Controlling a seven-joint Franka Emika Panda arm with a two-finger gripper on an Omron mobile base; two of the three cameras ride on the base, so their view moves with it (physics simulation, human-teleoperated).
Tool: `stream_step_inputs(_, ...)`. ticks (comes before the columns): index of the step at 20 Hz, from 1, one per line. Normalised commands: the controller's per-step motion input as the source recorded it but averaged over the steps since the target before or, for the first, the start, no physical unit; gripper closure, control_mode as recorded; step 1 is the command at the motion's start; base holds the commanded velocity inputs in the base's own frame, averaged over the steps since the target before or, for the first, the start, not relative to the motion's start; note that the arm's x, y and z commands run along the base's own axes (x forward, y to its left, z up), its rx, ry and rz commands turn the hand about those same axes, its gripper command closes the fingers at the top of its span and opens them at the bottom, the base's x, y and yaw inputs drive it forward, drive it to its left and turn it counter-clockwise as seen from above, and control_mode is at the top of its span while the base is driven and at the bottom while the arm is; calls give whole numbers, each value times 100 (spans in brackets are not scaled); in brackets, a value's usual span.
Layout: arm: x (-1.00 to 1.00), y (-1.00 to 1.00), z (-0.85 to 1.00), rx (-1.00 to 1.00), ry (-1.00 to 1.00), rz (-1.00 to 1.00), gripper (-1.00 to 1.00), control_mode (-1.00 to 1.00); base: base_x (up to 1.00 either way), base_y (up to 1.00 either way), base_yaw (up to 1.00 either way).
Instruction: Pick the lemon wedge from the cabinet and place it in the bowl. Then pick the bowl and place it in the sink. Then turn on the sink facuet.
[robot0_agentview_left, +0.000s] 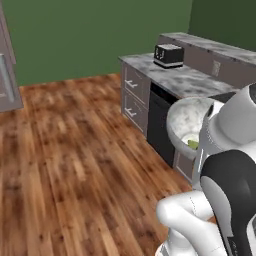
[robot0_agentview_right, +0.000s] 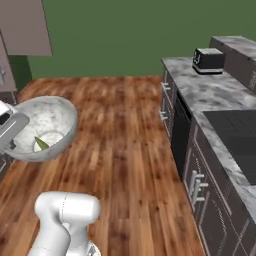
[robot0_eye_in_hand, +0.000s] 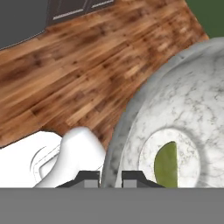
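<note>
The bowl (robot0_eye_in_hand: 183, 113), white with grey marbling, hangs in the air over the wooden floor. My gripper (robot0_eye_in_hand: 109, 178) is shut on its near rim, one fingertip on each side of the wall. The lemon wedge (robot0_eye_in_hand: 166, 164) lies yellow-green on the bowl's bottom. From the left base the bowl (robot0_agentview_left: 186, 117) with the lemon wedge (robot0_agentview_left: 193, 144) sits just in front of the counter. From the right base the bowl (robot0_agentview_right: 45, 125) and lemon wedge (robot0_agentview_right: 41, 144) hang at the left, the gripper (robot0_agentview_right: 15, 131) at its rim. The cabinet (robot0_agentview_right: 25, 25) is at the upper left. The faucet is out of view.
A grey marbled counter (robot0_agentview_right: 210, 95) runs along the right, with a toaster (robot0_agentview_right: 208, 60) at its far end and a flat black rectangle (robot0_agentview_right: 232, 132) set in nearer; I cannot tell whether that is the sink. Drawers (robot0_agentview_left: 134, 95) and a black appliance front (robot0_agentview_left: 159, 122) face the open wooden floor (robot0_agentview_right: 125, 150).
</note>
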Motion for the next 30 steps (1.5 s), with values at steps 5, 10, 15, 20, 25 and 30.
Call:
stream_step_inputs(5, 0, 0, 0, 0, 0, 0, 100, 100, 28, -51, -29)
stream_step_inputs(10, 0, 0, 0, 0, 0, 0, 100, 100, 83, -9, -16)
stream_step_inputs(15, 0, 0, 0, 0, 0, 0, 100, 100, 68, -1, -43)
stream_step_inputs(20, 0, 0, 0, 0, 0, 0, 100, 100, 24, -1, -61)
stream_step_inputs(25, 0, 0, 0, 0, 0, 0, 100, 100, 0, -1, -70)
stream_step_inputs(30, 0, 0, 0, 0, 0, 0, 100, 100, 0, -1, -74)
